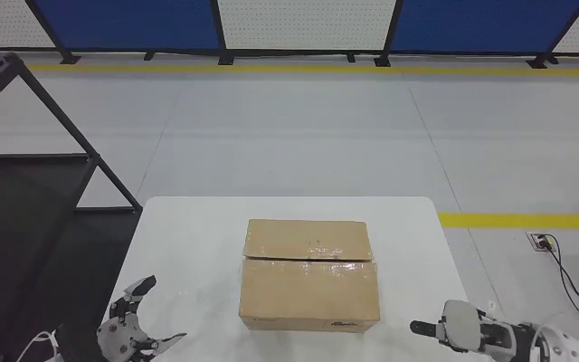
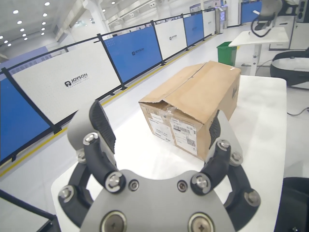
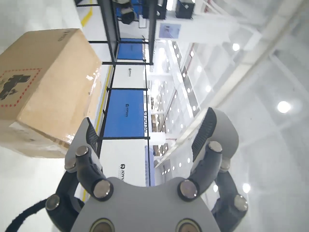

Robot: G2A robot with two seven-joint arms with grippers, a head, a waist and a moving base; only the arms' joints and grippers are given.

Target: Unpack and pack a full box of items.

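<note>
Left gripper (image 1: 159, 313): stood at the near left corner of the table; fingers spread wide, nothing between them; well apart from the box.
Right gripper (image 1: 418, 327): stood at the near right edge of the table, pointing across toward the box; fingers apart in its wrist view, holding nothing; near the box's near right corner, not touching it.
Table (image 1: 199, 244): white, with rounded corners; carried the box.
Box (image 1: 308, 285): brown cardboard, resting flat at about mid-table, its long side running left to right; top flaps down and meeting along a seam under clear tape; flap edge slightly lifted and creased at the left end.
Labels (image 2: 177, 127): white printed stickers on the box's left end face.
Mark (image 3: 17, 85): red dashed rectangle with a dark figure, on the box's right end face.
Rack (image 1: 54, 136): black metal frame, left of the table, over a dark patch of floor.
Socket (image 1: 541, 241): on the floor right of the table, with a dark cable leading from it.
Yellow line (image 1: 507, 220): floor stripe right of the table; a second one ran along the foot of the panels.
Bin (image 2: 225, 53): green, beyond the table's right side, just beside a second white table (image 2: 263, 36).
Panels (image 1: 127, 23): blue and white partitions in black frames, farthest back.
</note>
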